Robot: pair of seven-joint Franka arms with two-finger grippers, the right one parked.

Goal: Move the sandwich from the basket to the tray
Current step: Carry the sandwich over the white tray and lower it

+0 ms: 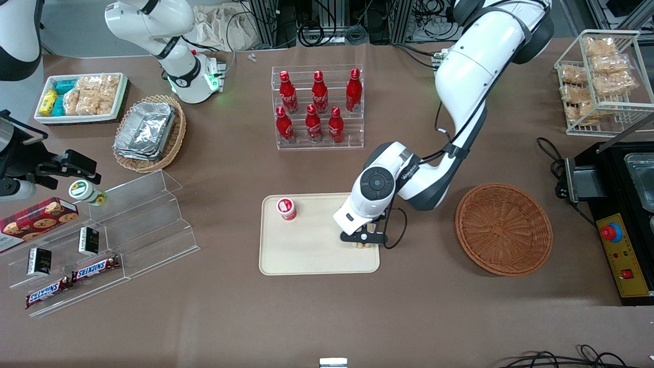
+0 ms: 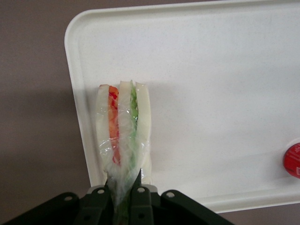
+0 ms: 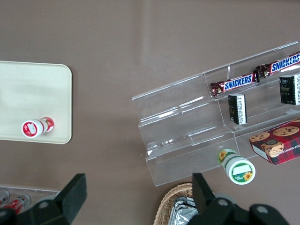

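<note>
White Franka arm with black joints and a black gripper

The arm (image 1: 470, 76) has glossy white rounded shells with dark grey bands at the joints. A round dark cap with a button ring sits on the wrist, beside small white lettering. A thin black cable loops along the forearm. The gripper (image 1: 364, 241) is matte black, its base plates fixed with silver screws, over the tray (image 1: 306, 255).

Bright, even overhead light is washing the brown table (image 1: 230, 317), casting soft shadows beside the reddish-brown woven basket (image 1: 503, 229). Glare is bleaching the cream plastic tray (image 2: 211, 84). The black gripper (image 2: 123, 206) is appearing sharp.
</note>
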